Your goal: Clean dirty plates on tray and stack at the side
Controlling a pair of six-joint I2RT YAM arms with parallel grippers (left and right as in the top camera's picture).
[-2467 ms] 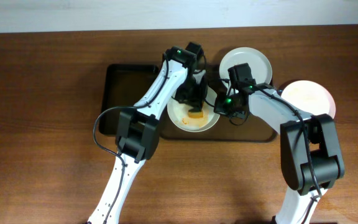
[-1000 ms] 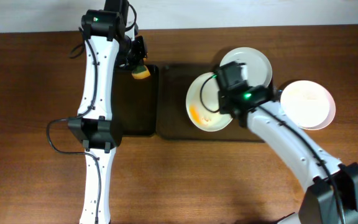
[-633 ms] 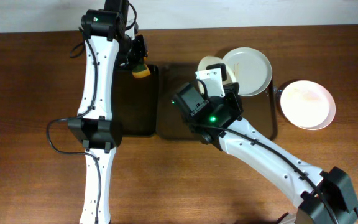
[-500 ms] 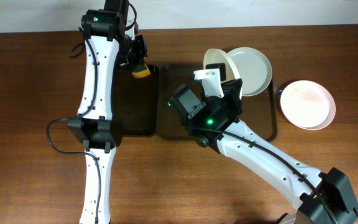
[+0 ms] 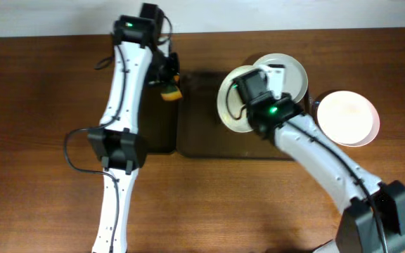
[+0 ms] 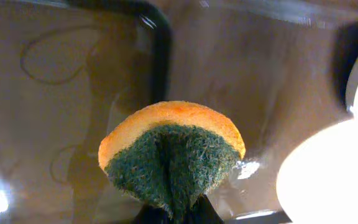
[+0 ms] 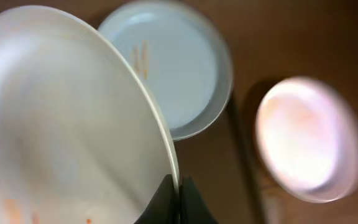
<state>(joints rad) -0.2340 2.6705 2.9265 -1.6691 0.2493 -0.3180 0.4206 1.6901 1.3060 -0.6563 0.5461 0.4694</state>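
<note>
My right gripper (image 5: 249, 93) is shut on the rim of a white plate (image 5: 229, 105) and holds it tilted above the dark brown tray (image 5: 202, 133). In the right wrist view the fingers (image 7: 178, 199) pinch that plate's edge (image 7: 61, 124), and faint orange specks show on it. A second plate (image 5: 288, 74) with orange streaks (image 7: 166, 68) lies on the tray's far right. A third plate (image 5: 348, 117) lies on the table right of the tray (image 7: 309, 140). My left gripper (image 5: 170, 86) is shut on an orange and green sponge (image 6: 173, 149) above the seam between the two trays.
A smaller black tray (image 5: 157, 133) sits against the brown tray's left side, partly hidden by my left arm. Its rim (image 6: 160, 56) runs under the sponge. Wooden table surrounds both trays, with a white wall strip at the far edge.
My left gripper has moved right with the sponge toward the brown tray. My right gripper has turned the held plate from nearly edge-on to a flatter tilt, and its arm has swung right.
</note>
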